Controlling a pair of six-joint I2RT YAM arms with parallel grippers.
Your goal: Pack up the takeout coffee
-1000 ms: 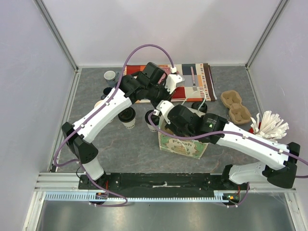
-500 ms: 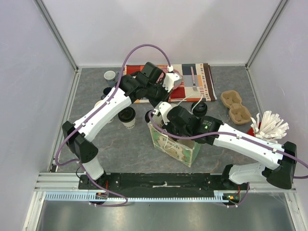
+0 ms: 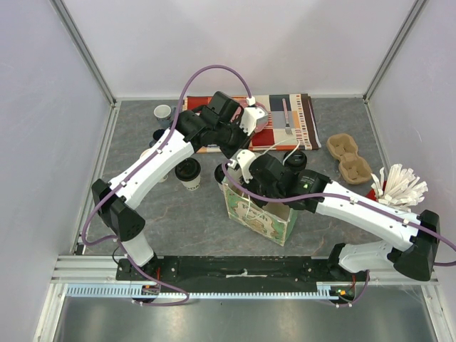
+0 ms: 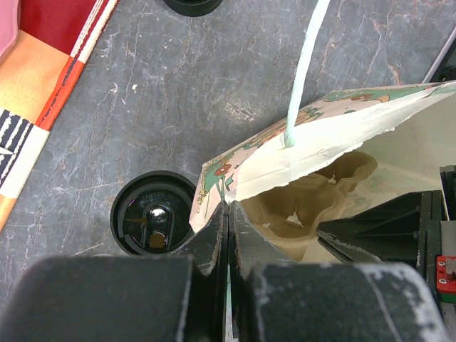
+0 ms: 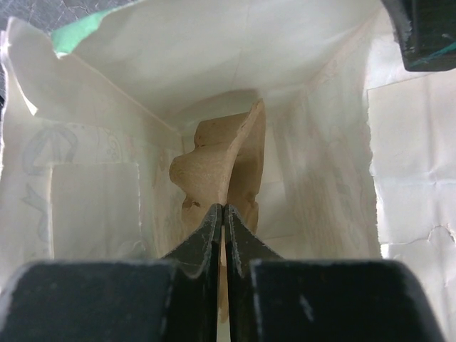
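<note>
While the left tool (image 4: pixel 228 211) pinches the rim of the paper bag (image 3: pixel 262 217), fingers pressed flat together on the paper, the right tool (image 5: pixel 224 209) is down inside the bag's mouth. And look at the right wrist view: its fingers are all but together, clamped on the thin upper edge of a brown pulp cup carrier (image 5: pixel 217 160) that stands on edge between the bag's white walls.

The bag stands upright around the middle of the bench (image 3: pixel 185 221), a little toward the near edge. Its pale green handle (image 4: pixel 305 71) rises out of the left wrist view.

Now the coffee, and it's outside the bag. One black-lidded cup (image 4: pixel 153 221) sits on the grey stone just beside the bag's far corner, close to the left tool's fingertips but not touching them. A second lidded cup (image 3: pixel 189 171) stands apart from the bag toward the left edge, right beside the left arm. A third black lid (image 3: pixel 296 158) shows beyond the bag toward the right edge, partly masked by the right arm. Whether a cup sits under it, I can't tell.

Over by the right edge lies a spare pulp carrier (image 3: pixel 349 157), with a fanned bundle of white sticks (image 3: pixel 399 187) just nearward of it. A striped cloth (image 3: pixel 299 114) runs along the far edge, and a small white mug (image 3: pixel 164 112) sits near the far left corner.
</note>
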